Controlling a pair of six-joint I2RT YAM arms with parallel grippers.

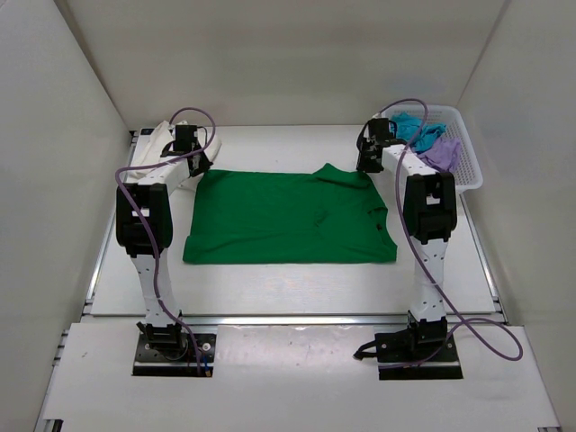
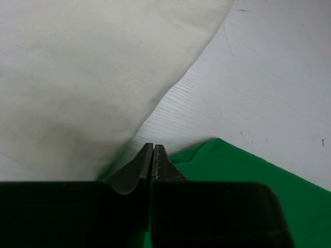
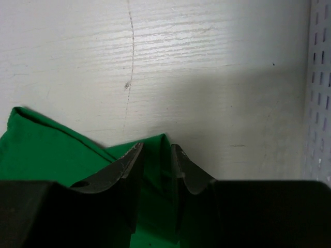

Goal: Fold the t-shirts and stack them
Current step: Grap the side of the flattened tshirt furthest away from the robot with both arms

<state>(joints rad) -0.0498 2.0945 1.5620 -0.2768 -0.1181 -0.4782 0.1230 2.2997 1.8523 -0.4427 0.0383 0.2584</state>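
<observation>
The bright green t-shirt (image 1: 288,218) lies spread flat in the middle of the table. My left gripper (image 1: 192,162) is at its far left corner. In the left wrist view its jaws (image 2: 154,148) are pressed together at the green cloth's edge (image 2: 232,170). My right gripper (image 1: 367,166) is at the far right corner, its jaws (image 3: 155,147) closing on a raised fold of green cloth (image 3: 51,150). The cream-white t-shirt (image 1: 160,144) lies at the far left and fills the left wrist view's upper left (image 2: 88,77). The teal t-shirt (image 1: 416,128) and the lilac t-shirt (image 1: 441,153) lie in the basket.
The white lattice basket (image 1: 470,162) stands at the far right, just right of my right arm; its wall shows in the right wrist view (image 3: 320,88). White walls close in the table on the left, right and far sides.
</observation>
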